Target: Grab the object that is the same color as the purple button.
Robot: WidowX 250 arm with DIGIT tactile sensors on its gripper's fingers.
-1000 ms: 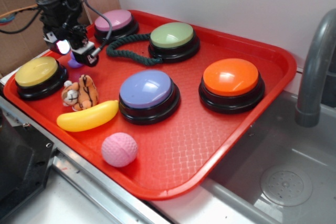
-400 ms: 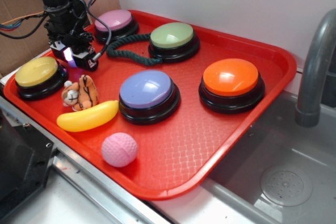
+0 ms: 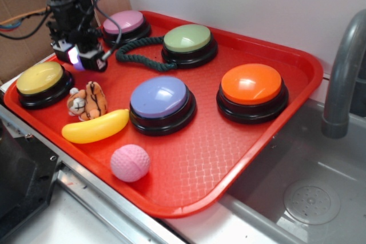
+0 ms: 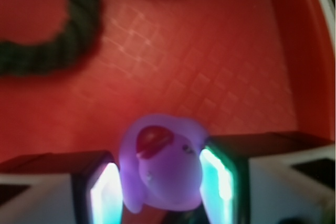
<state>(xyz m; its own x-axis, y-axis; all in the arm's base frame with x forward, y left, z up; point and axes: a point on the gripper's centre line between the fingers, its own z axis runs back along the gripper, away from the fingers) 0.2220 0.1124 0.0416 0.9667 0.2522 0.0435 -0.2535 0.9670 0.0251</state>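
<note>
A: Duck [image 4: 160, 169] orientation first. What does the wrist view give?

B: Its red beak faces up toward the camera and a little to the left, one small dark eye to the right of it. The body looks stretched along the gap between the fingers, top to bottom of the view, though the picture is blurred.

A: And the end effector [image 4: 161, 182]?

B: Narrowed onto the duck, with a glowing pad [image 4: 104, 195] pressed against each flank. Nothing else touches it. In the exterior view the end effector [image 3: 79, 59] sits above the red tray [image 3: 297, 64], between the yellow button [image 3: 40, 78] and the pink button [image 3: 123, 22]; only a purple glimmer shows between the fingers there.

A: How does the duck look?

B: Tiny, smooth, pale purple, rounded and glossy, close in colour to the purple button [image 3: 159, 96] at the tray's middle. A dark green rope [image 4: 63, 35] lies on the tray beyond it.
</note>
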